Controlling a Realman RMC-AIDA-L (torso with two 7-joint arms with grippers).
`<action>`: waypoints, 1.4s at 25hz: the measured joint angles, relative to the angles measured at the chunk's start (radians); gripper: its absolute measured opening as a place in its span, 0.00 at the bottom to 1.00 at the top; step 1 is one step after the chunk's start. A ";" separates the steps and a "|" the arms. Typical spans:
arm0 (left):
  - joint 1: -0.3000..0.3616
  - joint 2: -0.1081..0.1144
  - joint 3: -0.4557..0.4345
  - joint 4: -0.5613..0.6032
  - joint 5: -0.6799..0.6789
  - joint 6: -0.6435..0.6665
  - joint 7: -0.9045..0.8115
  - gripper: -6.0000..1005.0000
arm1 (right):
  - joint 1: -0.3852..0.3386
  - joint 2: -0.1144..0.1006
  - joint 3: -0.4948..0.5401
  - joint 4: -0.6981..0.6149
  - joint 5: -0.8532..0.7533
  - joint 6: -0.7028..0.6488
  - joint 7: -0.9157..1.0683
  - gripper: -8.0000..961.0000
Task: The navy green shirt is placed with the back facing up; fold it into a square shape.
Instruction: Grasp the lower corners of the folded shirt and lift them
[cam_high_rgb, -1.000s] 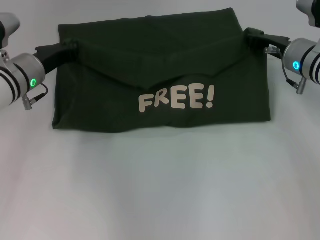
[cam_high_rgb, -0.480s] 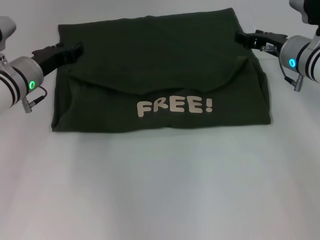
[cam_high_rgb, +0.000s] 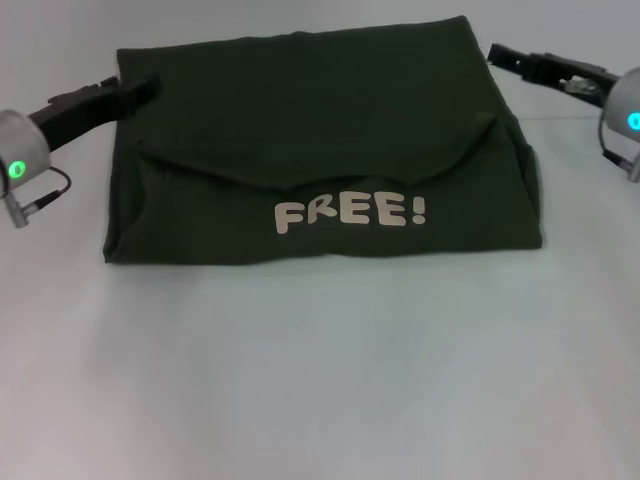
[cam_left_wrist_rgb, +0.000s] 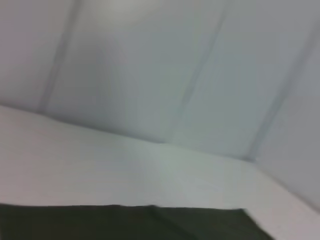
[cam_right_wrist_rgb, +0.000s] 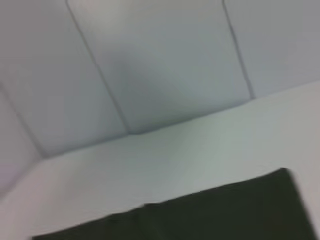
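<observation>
Both grippers, left and right, now sit farther out from the folded shirt at upper frame edges; jaws apparently empty, spread wide.

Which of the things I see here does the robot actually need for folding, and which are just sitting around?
Part of the job:
- navy green shirt, folded, FREE! lettering showing
- left gripper, at the shirt's far left corner
- right gripper, beside its far right corner

Just there:
- white table
- nothing else in view
</observation>
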 joint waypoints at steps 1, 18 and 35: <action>0.024 0.003 0.026 0.038 0.010 0.061 -0.029 0.68 | -0.017 -0.012 -0.002 -0.006 0.001 -0.059 0.025 0.93; 0.126 0.007 0.071 0.234 0.435 0.275 -0.251 0.67 | -0.166 -0.146 -0.014 -0.039 -0.101 -0.396 0.117 0.96; 0.138 -0.012 0.092 0.173 0.515 0.103 -0.211 0.66 | -0.168 -0.152 -0.048 -0.045 -0.133 -0.414 0.128 0.96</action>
